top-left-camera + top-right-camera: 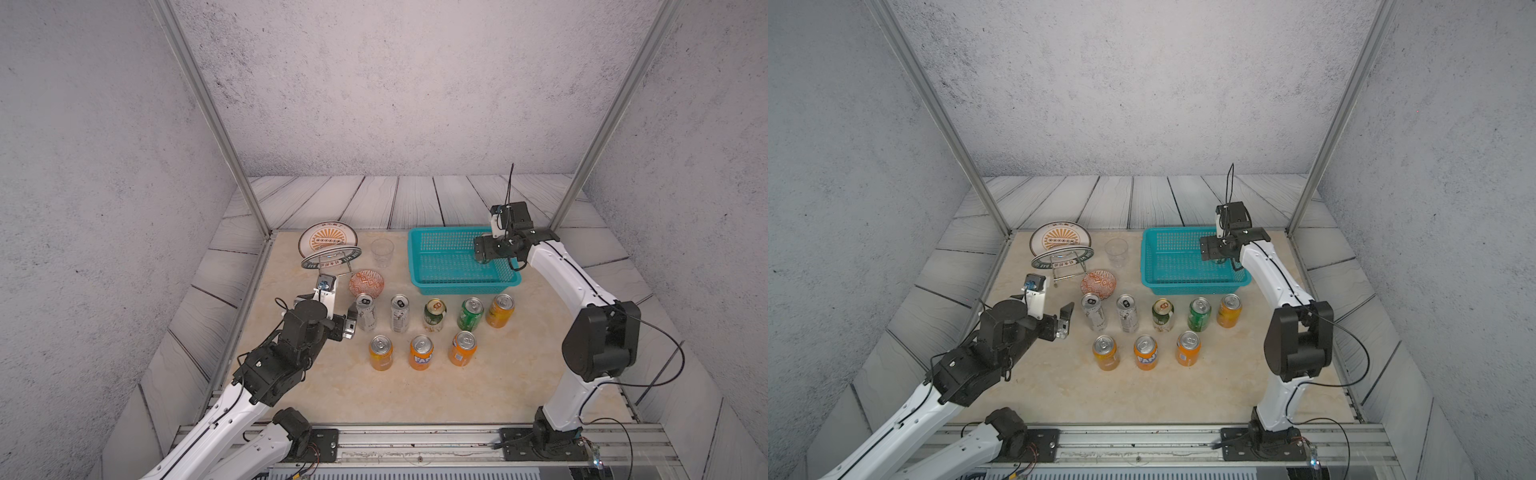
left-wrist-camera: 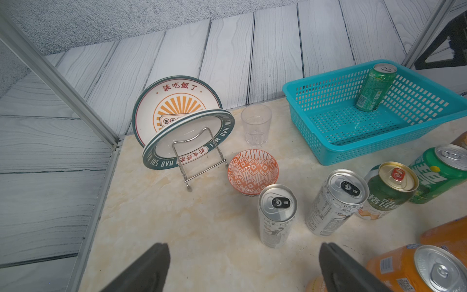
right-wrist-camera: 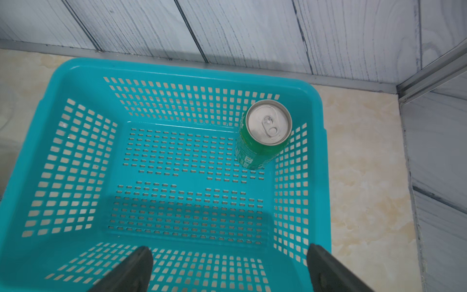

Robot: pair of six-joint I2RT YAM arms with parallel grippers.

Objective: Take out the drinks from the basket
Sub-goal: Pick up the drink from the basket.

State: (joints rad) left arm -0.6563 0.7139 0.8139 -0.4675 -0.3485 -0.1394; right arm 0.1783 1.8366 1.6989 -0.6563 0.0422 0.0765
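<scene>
8 cans [image 1: 421, 353] stood on the table [image 1: 332, 395], my left gripper [image 2: 243, 246] was open, and my open, empty right gripper [image 3: 228, 247] hung over the basket [image 3: 177, 68], needing, I judged, to descend around the last can [image 3: 265, 134] in its corner.

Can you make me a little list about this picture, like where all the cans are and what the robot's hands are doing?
Basket: teal basket holds one green can, standing in a corner
Out already: eight cans upright on the table, in two rows
Right gripper: open, empty, above the basket
Left gripper: open, empty, white can just ahead of it
Left to do: take out the green can
</scene>
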